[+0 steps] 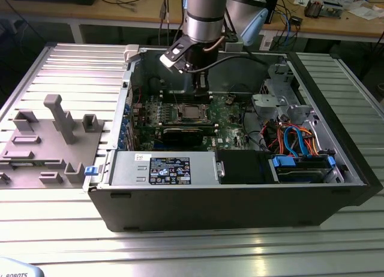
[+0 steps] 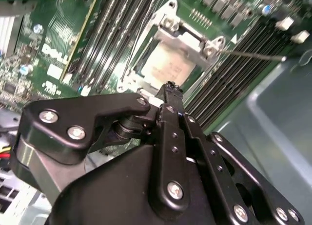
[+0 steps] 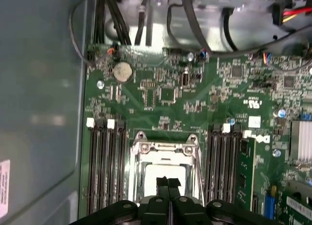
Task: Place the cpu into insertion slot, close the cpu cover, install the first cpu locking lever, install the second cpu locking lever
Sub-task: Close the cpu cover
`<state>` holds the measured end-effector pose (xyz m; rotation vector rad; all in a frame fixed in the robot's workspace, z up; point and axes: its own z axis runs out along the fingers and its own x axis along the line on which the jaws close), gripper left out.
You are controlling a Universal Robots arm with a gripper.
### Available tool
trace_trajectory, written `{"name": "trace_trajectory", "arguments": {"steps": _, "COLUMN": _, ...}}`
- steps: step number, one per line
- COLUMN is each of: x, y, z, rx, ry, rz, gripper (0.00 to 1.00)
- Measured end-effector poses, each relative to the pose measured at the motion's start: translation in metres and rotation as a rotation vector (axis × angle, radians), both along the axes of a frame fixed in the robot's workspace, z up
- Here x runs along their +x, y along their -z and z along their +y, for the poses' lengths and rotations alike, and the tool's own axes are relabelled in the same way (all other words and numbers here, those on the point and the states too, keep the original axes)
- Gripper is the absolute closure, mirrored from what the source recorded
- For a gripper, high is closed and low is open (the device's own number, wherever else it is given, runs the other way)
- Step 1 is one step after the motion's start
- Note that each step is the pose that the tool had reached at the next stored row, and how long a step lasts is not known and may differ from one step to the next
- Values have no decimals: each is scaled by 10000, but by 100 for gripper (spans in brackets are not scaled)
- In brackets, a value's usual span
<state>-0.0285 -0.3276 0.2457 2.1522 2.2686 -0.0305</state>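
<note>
The exterior view shows the whole open computer case (image 1: 240,199) on the ribbed metal table (image 1: 180,253). The hand (image 1: 201,88) is lowered inside the case, above the insertion slot (image 1: 191,113). The first wrist view looks closely at the slot: the cpu (image 3: 146,178), a pale silvery square, lies in it, and the cpu cover (image 3: 165,148) lies around it like a frame. The hand's fingers are pressed together with nothing between them, just above the cpu. The second wrist view also shows a thin metal rod (image 2: 253,55) sticking out beside the cover.
</note>
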Motion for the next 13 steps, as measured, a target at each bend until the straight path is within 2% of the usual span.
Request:
{"name": "trace_trajectory", "arguments": {"steps": 2, "x": -9, "y": 26, "z": 0, "rx": -7, "ry": 0, "rz": 194, "gripper": 89}}
{"name": "trace_trajectory", "arguments": {"steps": 3, "x": -10, "y": 52, "z": 0, "rx": -9, "ry": 1, "rz": 222, "gripper": 89}}
{"name": "trace_trajectory", "arguments": {"steps": 5, "x": -16, "y": 97, "z": 0, "rx": -7, "ry": 1, "rz": 244, "gripper": 89}}
{"name": "trace_trajectory", "arguments": {"steps": 7, "x": -35, "y": 133, "z": 0, "rx": -24, "ry": -1, "rz": 322, "gripper": 89}}
{"name": "trace_trajectory", "arguments": {"steps": 8, "x": -40, "y": 141, "z": 0, "rx": -67, "ry": 1, "rz": 341, "gripper": 89}}
{"name": "trace_trajectory", "arguments": {"steps": 11, "x": -57, "y": 169, "z": 6, "rx": -194, "ry": 3, "rz": 345, "gripper": 89}}
{"name": "trace_trajectory", "arguments": {"steps": 13, "x": -125, "y": 211, "z": 23, "rx": -245, "ry": 3, "rz": 345, "gripper": 89}}
